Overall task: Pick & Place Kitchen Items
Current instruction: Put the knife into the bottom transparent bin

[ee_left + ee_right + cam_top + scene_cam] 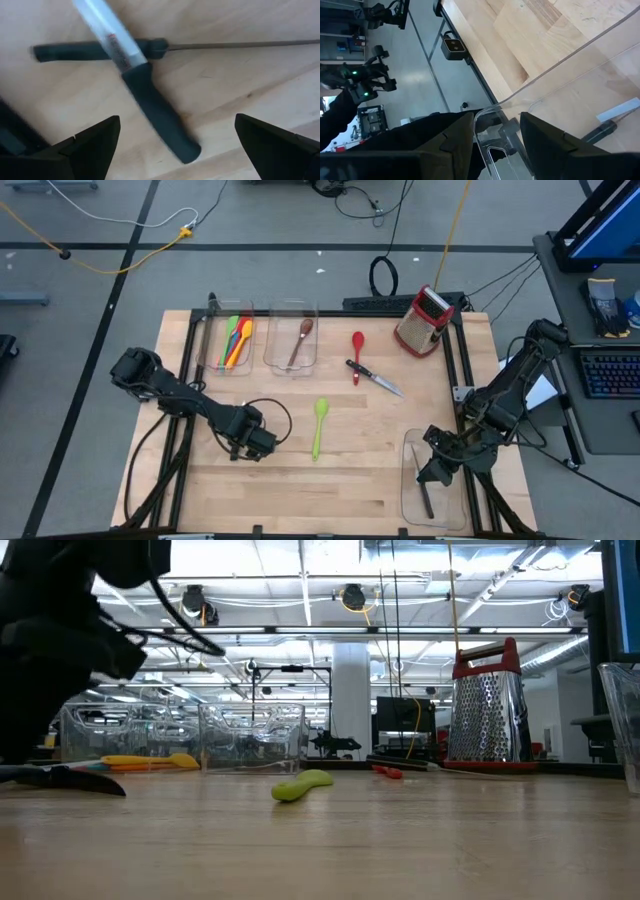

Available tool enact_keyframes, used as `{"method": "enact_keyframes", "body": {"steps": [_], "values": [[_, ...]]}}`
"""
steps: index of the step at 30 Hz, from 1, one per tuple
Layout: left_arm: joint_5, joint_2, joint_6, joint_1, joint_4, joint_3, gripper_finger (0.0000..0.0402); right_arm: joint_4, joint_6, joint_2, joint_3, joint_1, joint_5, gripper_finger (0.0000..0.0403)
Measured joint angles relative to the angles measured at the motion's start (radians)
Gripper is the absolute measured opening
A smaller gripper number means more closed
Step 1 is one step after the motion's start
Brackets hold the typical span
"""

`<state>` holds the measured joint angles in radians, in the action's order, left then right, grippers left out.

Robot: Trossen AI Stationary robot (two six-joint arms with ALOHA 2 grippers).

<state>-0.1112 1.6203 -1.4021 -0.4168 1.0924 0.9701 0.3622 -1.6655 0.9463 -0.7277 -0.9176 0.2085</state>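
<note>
High view: the left hand [256,442] is low over the wooden table [330,480], left of the green spoon [319,427]. The right hand [437,465] sits at the near-right clear bin [408,480]. Two far bins hold coloured utensils [235,342] and a wooden spoon [299,342]; a red spoon [357,352] and a steel knife [376,378] lie near the box grater [424,321].

Low view: the green spoon [302,784] lies flat on the table; a black-handled knife [70,779] lies under the dark arm.

Left wrist view: the fingers [87,147] are spread wide, holding nothing, above a black-handled knife [160,117] crossing a second knife [95,51].

Right wrist view: the fingers [547,142] straddle the bin wall [492,117]; whether they grip it cannot be told. A knife [615,117] lies inside.
</note>
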Motion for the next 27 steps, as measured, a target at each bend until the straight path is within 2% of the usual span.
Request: {"method": "enact_keyframes", "body": {"steps": [10,16,19,27], "values": [[-0.090,-0.006,-0.005,0.001,-0.215,-0.169,0.0397,-0.014,-0.022,0.000,0.000,0.000,0.009,0.0157],[-0.096,-0.007,0.033,0.002,-0.286,-0.200,0.0388,-0.014,-0.028,0.000,0.000,0.002,0.034,0.0157],[-0.095,-0.006,0.043,0.002,-0.287,-0.200,0.0354,-0.014,-0.045,0.000,0.000,0.002,0.035,0.0157],[-0.099,-0.005,0.055,0.001,-0.289,-0.200,0.0217,-0.014,-0.047,0.000,0.000,0.002,0.080,0.0157]]}}
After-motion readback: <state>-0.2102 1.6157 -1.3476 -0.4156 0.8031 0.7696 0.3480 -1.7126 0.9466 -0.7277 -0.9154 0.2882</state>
